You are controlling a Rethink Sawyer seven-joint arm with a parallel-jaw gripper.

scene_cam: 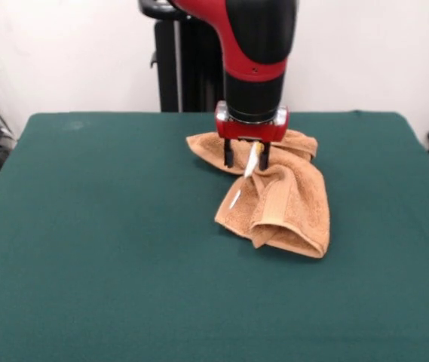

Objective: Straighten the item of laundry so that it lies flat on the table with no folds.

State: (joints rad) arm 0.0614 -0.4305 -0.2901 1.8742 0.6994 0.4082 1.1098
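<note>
Right now red-black gripper (pixel 246 157) w/ jaws open at fold of rumpled orange-tan terry towel (pixel 288 202), white tag (pixel 251 161) betw. fingers; towel bunched, far-centre of dark green felt table (pixel 93 249).

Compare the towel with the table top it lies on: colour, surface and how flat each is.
The towel is orange-tan; the table is dark green. The towel looks fluffy, rumpled and folded over itself; the table top is smooth and flat. The towel covers only a small patch of the far larger table. Both look like fabric surfaces.
</note>
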